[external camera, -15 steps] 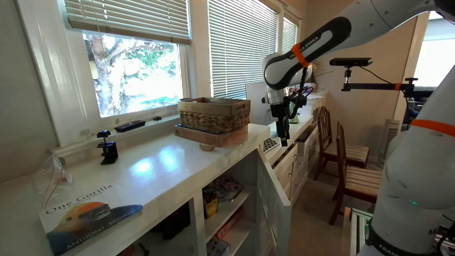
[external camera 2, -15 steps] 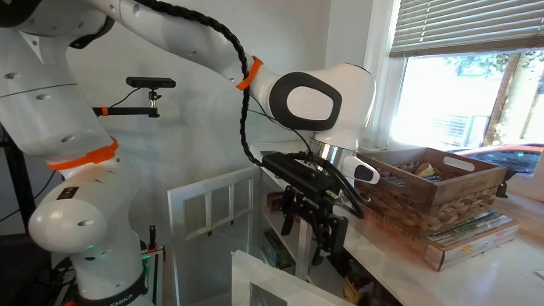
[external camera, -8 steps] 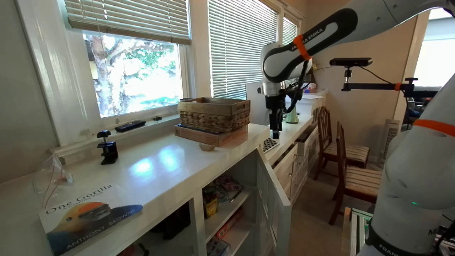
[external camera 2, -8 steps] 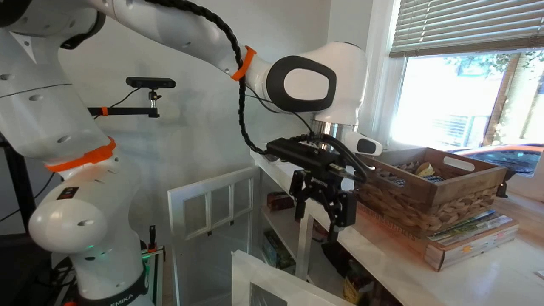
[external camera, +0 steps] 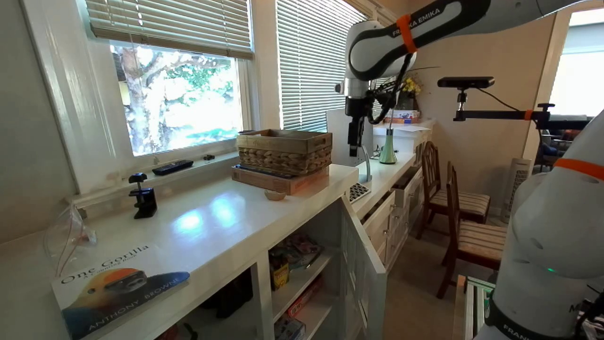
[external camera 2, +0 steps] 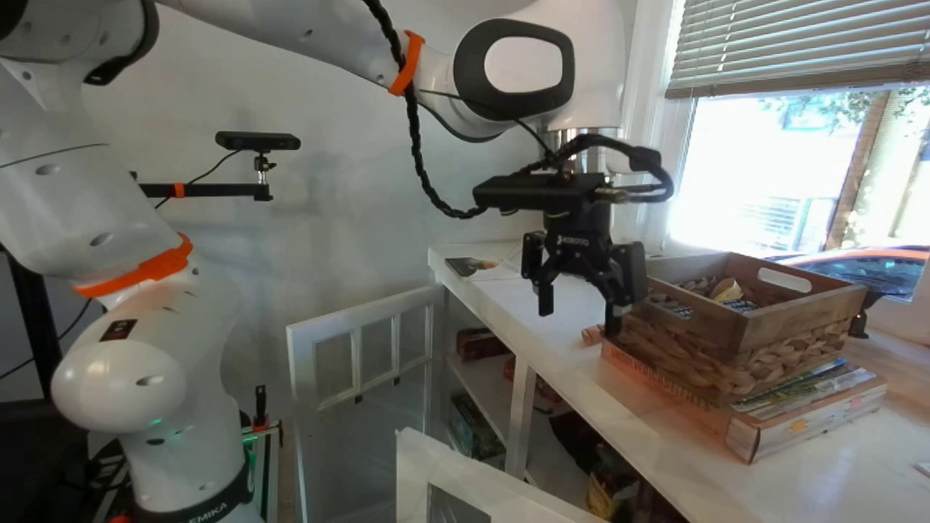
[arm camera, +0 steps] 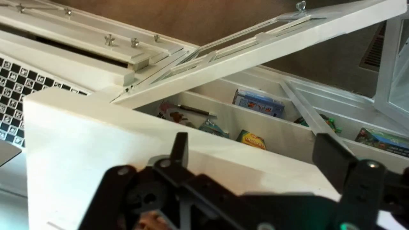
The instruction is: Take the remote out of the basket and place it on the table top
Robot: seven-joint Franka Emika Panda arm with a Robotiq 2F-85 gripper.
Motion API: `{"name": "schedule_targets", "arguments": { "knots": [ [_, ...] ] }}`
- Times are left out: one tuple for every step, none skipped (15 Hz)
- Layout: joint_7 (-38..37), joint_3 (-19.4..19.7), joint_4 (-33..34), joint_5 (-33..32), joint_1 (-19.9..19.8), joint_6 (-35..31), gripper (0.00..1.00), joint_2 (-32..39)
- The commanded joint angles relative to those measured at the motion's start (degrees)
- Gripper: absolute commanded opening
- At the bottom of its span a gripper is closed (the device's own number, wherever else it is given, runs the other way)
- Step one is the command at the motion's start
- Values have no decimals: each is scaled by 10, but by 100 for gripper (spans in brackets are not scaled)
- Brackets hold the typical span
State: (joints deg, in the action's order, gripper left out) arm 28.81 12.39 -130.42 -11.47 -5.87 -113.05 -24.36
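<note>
Claw [external camera 2: 580, 312] hangs in the air above the table [external camera: 188, 245], fingers spread wide. Basket [external camera: 288, 160] stands on a flat stack [external camera 2: 799, 428] on the table, at 9 o'clock from the claw in an exterior view. It holds a yellowish item [external camera 2: 726, 290]; remaining contents unclear. Remote [external camera: 173, 167]: on the window sill [external camera: 222, 159], roughly 9 o'clock from the basket, same view.

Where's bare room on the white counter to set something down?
The main bare patch of the table top lies between the black clamp, the gorilla book and the flat box. Another is the corner beside the checkered board. It's crowded at the basket, stacked above that box near a tan object.
</note>
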Motion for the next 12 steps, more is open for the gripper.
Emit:
{"name": "schedule_targets", "arguments": {
  "knots": [
    [30, 7, 60, 2, 9, 2, 100, 17],
    [37, 9, 83, 3, 11, -2, 100, 27],
    [43, 10, 104, 6, 13, -4, 100, 39],
    [49, 12, 124, 10, 15, -6, 100, 48],
    [54, 13, 142, 13, 16, -8, 100, 59],
    [59, 13, 159, 17, 16, -9, 100, 69],
    [59, 14, 175, 22, 15, -9, 100, 82],
    [44, 4, 138, 7, 7, -4, 100, 45],
    [44, 3, 148, 8, 6, -4, 100, 52],
    [44, 3, 148, 8, 6, -4, 100, 54],
    [44, 3, 147, 7, 6, -4, 100, 53],
    [44, 3, 147, 7, 6, -4, 100, 52]
  ]
}}
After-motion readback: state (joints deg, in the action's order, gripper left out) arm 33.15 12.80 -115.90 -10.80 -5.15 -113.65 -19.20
